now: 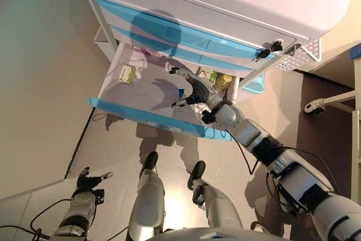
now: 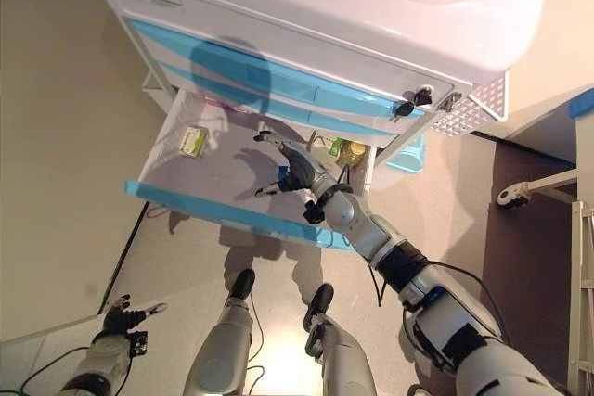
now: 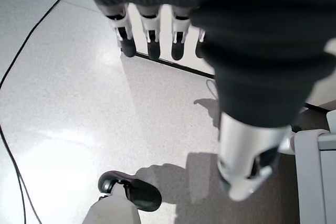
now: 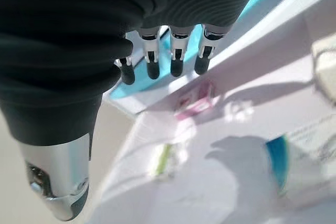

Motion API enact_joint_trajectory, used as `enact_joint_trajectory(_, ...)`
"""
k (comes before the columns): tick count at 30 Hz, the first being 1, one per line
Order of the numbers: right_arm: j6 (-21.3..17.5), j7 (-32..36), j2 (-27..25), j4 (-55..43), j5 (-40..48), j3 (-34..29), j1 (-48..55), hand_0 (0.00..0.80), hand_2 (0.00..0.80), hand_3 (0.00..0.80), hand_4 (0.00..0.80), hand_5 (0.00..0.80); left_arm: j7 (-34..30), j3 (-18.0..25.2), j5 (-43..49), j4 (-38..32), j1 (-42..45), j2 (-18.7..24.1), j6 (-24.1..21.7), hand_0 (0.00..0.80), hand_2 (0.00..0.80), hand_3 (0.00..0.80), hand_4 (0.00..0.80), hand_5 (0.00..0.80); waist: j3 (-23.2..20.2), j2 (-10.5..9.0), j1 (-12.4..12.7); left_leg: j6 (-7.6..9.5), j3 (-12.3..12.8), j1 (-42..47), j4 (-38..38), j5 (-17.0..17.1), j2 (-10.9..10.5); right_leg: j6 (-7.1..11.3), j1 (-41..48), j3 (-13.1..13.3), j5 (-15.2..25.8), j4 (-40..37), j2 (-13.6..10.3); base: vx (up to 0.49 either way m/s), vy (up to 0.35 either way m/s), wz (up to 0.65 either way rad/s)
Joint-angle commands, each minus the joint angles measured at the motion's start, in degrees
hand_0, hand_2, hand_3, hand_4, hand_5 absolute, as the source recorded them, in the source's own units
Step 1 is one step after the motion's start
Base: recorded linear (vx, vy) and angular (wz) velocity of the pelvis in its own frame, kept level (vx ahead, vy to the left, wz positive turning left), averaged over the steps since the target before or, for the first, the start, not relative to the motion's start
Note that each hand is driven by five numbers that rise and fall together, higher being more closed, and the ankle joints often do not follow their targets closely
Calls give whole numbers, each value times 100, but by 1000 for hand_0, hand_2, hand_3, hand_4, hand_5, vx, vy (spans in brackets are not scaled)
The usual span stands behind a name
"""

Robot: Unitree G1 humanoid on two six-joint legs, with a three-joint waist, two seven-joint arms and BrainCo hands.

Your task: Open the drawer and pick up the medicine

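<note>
The cart's bottom drawer, white with a blue front, stands pulled out. Inside lie a green-and-white medicine box at the left, a pink pack at the back, a yellow bottle at the right and a blue-and-white box. My right hand is over the drawer's middle right, just above the blue-and-white box, fingers straight and spread, holding nothing. The right wrist view shows the pink pack and green box past my fingers. My left hand hangs open low at the left, over the floor.
The white cart has two shut blue drawers above the open one. A white wire basket hangs on its right side, with a light-blue bin below. A caster wheel of another frame stands at the right. A wall runs along the left.
</note>
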Motion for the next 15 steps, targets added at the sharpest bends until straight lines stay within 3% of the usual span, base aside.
enact_joint_trajectory(1,-26,-326,147,20,-311,-37,-403,0,0,0,0,0,171,-116,132,141,-18,228,-72,0,0,0,0,0,1,-61,164,470,-102,-226,-143,304,-445,316,148,101,-306,347,-23,-17,11,5)
enact_joint_trajectory(15,248,-573,83,1341,-1045,215,-1300,0,0,0,0,0,135,-311,43,187,-123,321,-116,0,0,0,0,0,80,-60,284,468,-180,-300,-118,324,-486,322,128,72,-268,327,-42,-4,2,2)
